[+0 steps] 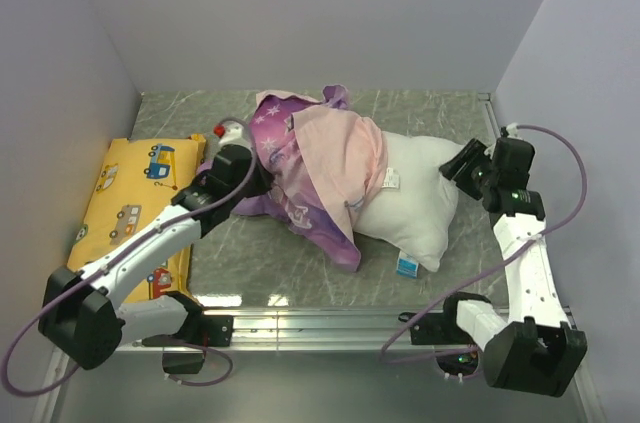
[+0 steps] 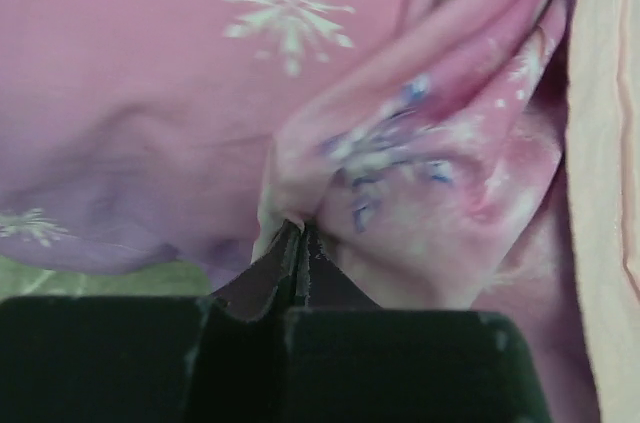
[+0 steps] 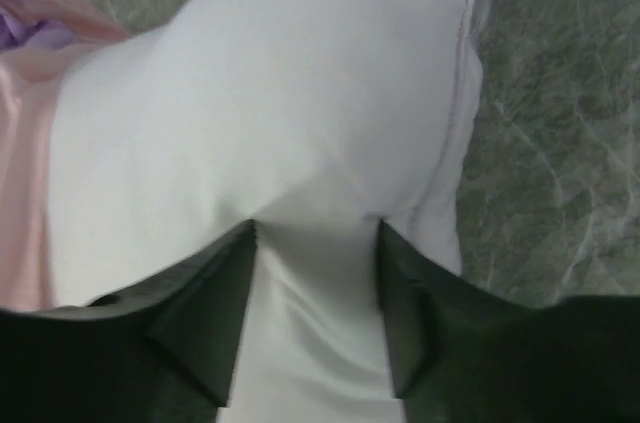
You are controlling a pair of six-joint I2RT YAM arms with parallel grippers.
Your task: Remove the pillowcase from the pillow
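Closest to my left wrist lens, the left jaws are pinched tight on a fold of the pillowcase point(image 2: 380, 143), purple-pink cloth with white snowflakes bunched right against them. The right jaws stand partly apart around the bare end of the pillow point(image 3: 280, 93), with white fabric bulging between them; I cannot tell whether they press it or only straddle it

I judge the job roughly half done. From above, the pillow lies across the middle of the desk point(image 1: 250, 263). Its right half is uncovered and the small tag point(image 1: 390, 178) shows. The case is rucked up over the left half with its pale pink inside turned out. What remains is to draw that bunched cloth clear off the left end

A yellow cushion point(image 1: 130, 193) lies at the left wall, near the case but apart from it. A little blue-and-white thing point(image 1: 407, 265) sits just beside the pillow's near corner; it is too small for me to name

How much pillow sits inside the case is hidden. The left jaws are in sight against the cloth in the overhead view, and I can make out the print
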